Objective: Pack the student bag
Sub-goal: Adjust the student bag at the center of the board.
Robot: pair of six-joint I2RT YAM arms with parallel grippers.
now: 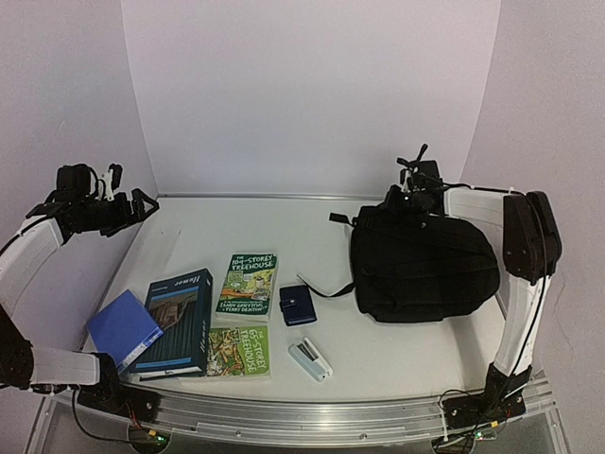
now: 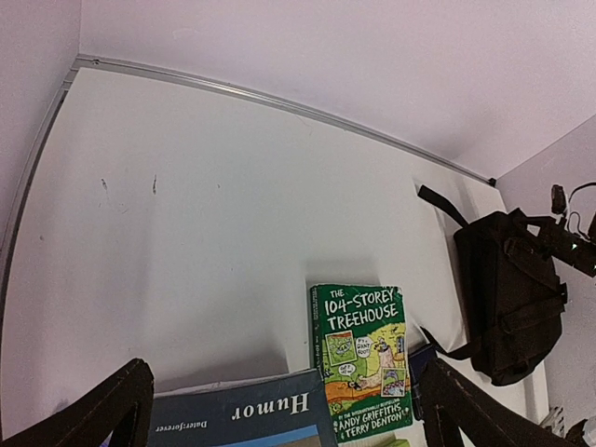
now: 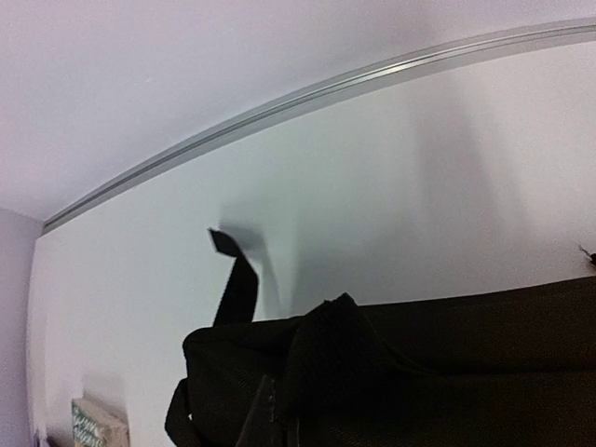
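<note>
Student bag [image 1: 425,263] lies flat on the tabletop [image 1: 284,232]. Everything to be packed lies to the left of the bag.

- Just left of the bag: dark-blue wallet [image 1: 298,305] and a small white object [image 1: 310,359].
- Further left of the bag: green Treehouse book [image 1: 248,284], a second green book [image 1: 238,350], the Humor book [image 1: 180,322] and a blue folder [image 1: 123,329].

Right gripper [image 1: 416,197] sits at the bag's far top edge with its jaws together. Its wrist view shows a ridge of black fabric rising toward the camera, but the fingers are out of view. We cannot tell whether cloth or a zip tab is caught.

Left gripper [image 1: 128,192] hangs well left of the bag, raised, fingers wide apart and holding nothing.

We judge the step in hand to be opening the bag, with nothing packed yet. We see no open mouth on the bag.

The next move calls for a pull or lift at the bag's top edge to show whether the grip has taken. The bag is soft and may slide or come up whole rather than open.
</note>
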